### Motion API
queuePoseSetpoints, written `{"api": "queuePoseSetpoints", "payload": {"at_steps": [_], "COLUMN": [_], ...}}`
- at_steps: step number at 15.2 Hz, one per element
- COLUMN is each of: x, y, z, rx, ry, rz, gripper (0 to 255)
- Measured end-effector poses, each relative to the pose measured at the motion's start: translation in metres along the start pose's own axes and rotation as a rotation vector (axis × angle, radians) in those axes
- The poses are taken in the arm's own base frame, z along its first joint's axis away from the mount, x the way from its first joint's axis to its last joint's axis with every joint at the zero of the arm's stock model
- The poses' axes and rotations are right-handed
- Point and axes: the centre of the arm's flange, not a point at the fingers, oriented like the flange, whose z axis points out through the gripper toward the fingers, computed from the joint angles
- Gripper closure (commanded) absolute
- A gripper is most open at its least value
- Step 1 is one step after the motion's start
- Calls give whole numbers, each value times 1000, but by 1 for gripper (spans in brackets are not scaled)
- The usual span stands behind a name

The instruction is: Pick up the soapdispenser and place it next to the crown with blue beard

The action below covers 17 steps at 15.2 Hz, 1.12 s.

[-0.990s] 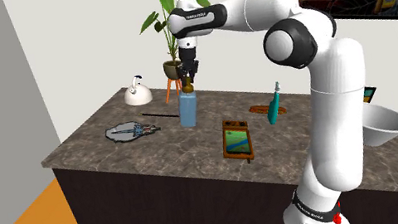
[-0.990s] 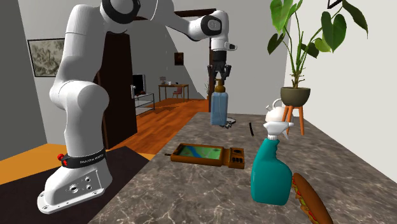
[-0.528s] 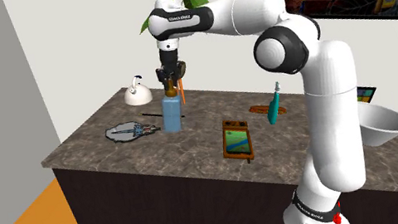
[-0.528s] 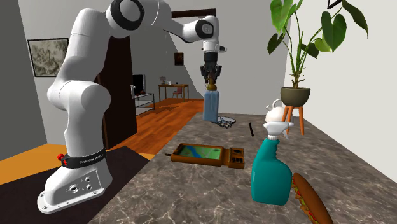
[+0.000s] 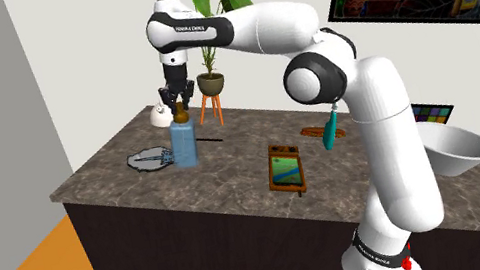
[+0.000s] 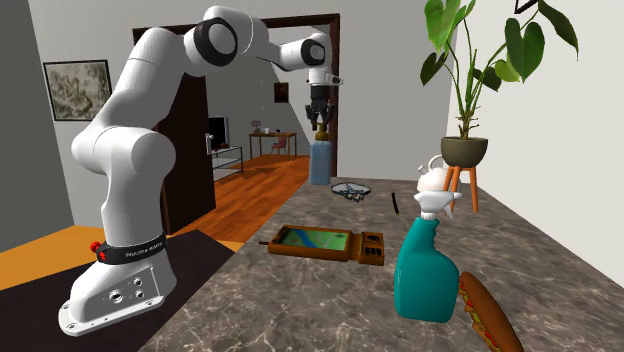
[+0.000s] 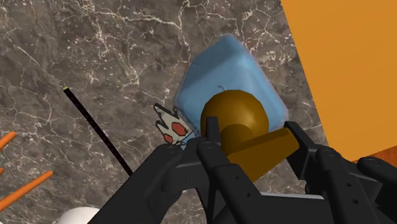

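The all-black two-finger gripper (image 5: 177, 99) is clenched on the brown, rounded pump head of the translucent blue, square-bodied soap dispenser (image 5: 185, 146). In the wrist view, the gripper (image 7: 254, 145) is shown with its fingers (image 7: 210, 141) set on either side of the pump spout, and the blue body (image 7: 222, 70) is seen beyond them.

The soap dispenser (image 6: 320, 162) is held upright near the end of the dark marbled stone worktop (image 5: 217, 186) farthest from the stand, close to the edge bordering the orange floor. It appears to be raised slightly. Contact between its base and the worktop cannot be confirmed.

The small flat grey crown ornament with a blue patch (image 5: 153, 158) is located just beside the soap dispenser at the same end of the worktop. Its spiked tip with red spots (image 7: 170, 125) is visible next to the gripper. A thin black rod (image 7: 95, 124) lies on the stone near it.

A brown wooden tray with a green inset (image 5: 286, 169) is positioned toward the middle of the worktop, well apart from the soap dispenser. A teal spray bottle (image 5: 329, 129) is seen beyond the tray.
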Motion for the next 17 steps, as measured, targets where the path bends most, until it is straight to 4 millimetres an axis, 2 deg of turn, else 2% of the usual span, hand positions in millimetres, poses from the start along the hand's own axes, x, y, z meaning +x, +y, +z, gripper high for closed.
{"api": "queuePoseSetpoints", "payload": {"at_steps": [4, 14, 17], "x": [5, 5, 5], "y": [-12, -11, -12], "z": [14, 66, 70], "rx": [0, 0, 0], "ry": [0, 0, 0], "rz": [0, 0, 0], "gripper": [255, 255, 255]}}
